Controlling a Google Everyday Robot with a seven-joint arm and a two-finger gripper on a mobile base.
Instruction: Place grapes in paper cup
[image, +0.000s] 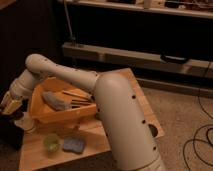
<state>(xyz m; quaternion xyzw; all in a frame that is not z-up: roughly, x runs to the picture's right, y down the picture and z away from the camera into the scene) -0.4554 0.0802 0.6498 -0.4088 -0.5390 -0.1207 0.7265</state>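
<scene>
My gripper (11, 104) hangs at the far left, over the table's left edge, just above and to the left of the white paper cup (26, 122). The cup stands upright at the table's left edge, beside the orange bin. I cannot make out the grapes. A dark patch sits under the gripper, but I cannot tell what it is. My arm (65, 75) reaches from the big white body at the right across the bin to the gripper.
An orange bin (46, 114) on the wooden table (142, 107) holds a grey cloth-like item (56, 101) and utensils. A light green cup (51, 142) and a blue-grey sponge (73, 144) stand at the front. Dark shelving runs along the back. Cables lie on the floor at the right.
</scene>
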